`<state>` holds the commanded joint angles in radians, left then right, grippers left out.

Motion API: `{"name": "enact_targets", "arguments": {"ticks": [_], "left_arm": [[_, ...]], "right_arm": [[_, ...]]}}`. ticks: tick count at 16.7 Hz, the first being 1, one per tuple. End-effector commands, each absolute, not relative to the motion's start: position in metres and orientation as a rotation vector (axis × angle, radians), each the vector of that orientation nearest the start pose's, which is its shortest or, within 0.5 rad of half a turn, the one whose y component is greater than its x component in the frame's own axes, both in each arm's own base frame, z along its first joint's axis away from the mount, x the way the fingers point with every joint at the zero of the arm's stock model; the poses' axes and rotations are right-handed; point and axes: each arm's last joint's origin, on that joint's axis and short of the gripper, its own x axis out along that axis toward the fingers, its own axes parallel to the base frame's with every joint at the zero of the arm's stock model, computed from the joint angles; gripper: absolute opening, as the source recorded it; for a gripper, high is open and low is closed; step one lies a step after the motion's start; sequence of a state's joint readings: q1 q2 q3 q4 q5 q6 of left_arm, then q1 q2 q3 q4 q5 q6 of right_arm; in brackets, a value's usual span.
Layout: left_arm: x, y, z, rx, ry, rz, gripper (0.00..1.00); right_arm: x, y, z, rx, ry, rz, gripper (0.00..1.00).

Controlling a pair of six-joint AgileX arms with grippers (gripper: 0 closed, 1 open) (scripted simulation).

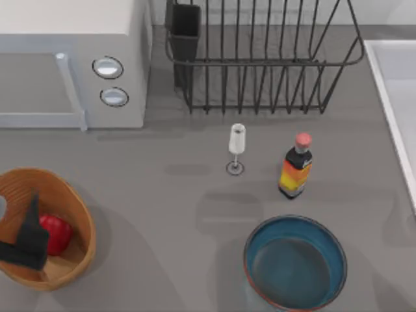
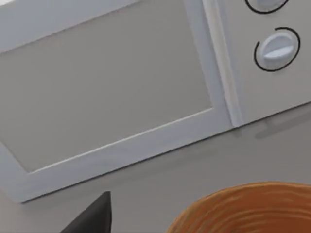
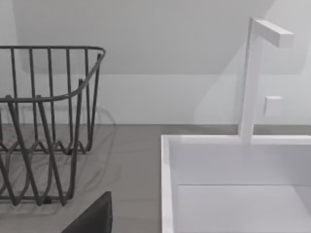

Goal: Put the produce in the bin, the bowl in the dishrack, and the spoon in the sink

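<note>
Hovering left pincer at eight o'clock over basket, grip state unclear; pepper lying inside. Lifting straight up, avoiding bumping the rim.

Produce: red, lying inside the bin at the lower left of the frame.
Bin: orange wicker, at the left edge.
My left gripper: dark, over the bin, just beside the produce.
Bowl: teal inside, lower right of centre, upright on the table.
Dishrack: black wire, top centre.
Sink: pale, right edge.
Sauce bottle: standing above the bowl.
White glass: centre, left of the bottle.
Microwave: upper left.
</note>
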<state>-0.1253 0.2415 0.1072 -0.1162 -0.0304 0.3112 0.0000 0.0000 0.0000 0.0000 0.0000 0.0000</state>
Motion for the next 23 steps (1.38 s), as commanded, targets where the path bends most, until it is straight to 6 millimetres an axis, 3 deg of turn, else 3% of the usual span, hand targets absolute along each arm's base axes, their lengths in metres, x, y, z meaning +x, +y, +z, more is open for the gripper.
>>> {"name": "enact_targets", "arguments": {"ticks": [10, 23], "left_arm": [[0.107, -0.004, 0.159, 0.031, 0.028, -0.023, 1.00], [0.106, -0.001, 0.160, 0.000, 0.000, 0.000, 1.00]], "right_arm": [[0.106, -0.001, 0.160, 0.000, 0.000, 0.000, 1.00], [0.107, 0.001, 0.166, 0.023, 0.060, 0.022, 1.00]]}}
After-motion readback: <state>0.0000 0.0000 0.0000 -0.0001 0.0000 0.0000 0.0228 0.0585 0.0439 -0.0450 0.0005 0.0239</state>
